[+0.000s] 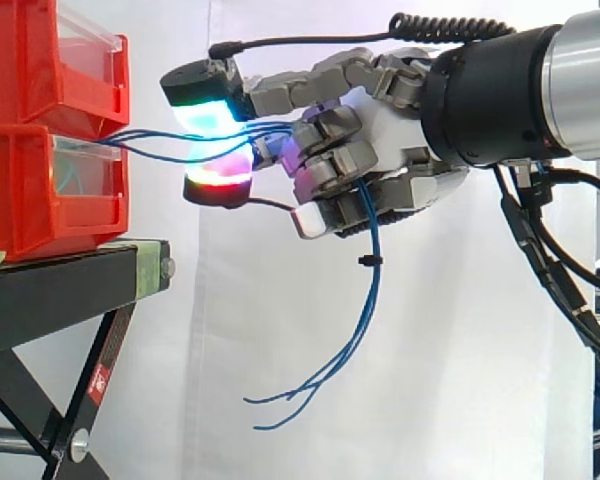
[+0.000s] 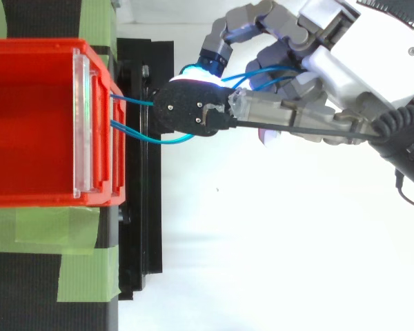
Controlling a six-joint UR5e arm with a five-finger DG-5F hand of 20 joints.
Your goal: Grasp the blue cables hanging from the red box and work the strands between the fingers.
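Observation:
Thin blue cables (image 1: 150, 142) come out of the front of the lower red bin (image 1: 50, 190) and run right into my hand (image 1: 380, 150). The strands pass between my glowing fingertips (image 1: 208, 112) and through the curled fingers, then hang down below the palm with loose ends (image 1: 310, 385) splayed out. A small black tie (image 1: 368, 260) sits on the hanging bundle. From above, the blue cables (image 2: 134, 132) leave the red bin (image 2: 34, 124) and disappear under a black fingertip (image 2: 190, 110). My hand (image 2: 345, 55) is shut on the strands just right of the bins.
Two red bins are stacked on a black stand (image 1: 70, 290) with green tape (image 2: 83, 265) on its top. A clear front panel (image 2: 83, 124) closes the upper bin. A white curtain hangs behind, and open space lies below and right of the stand.

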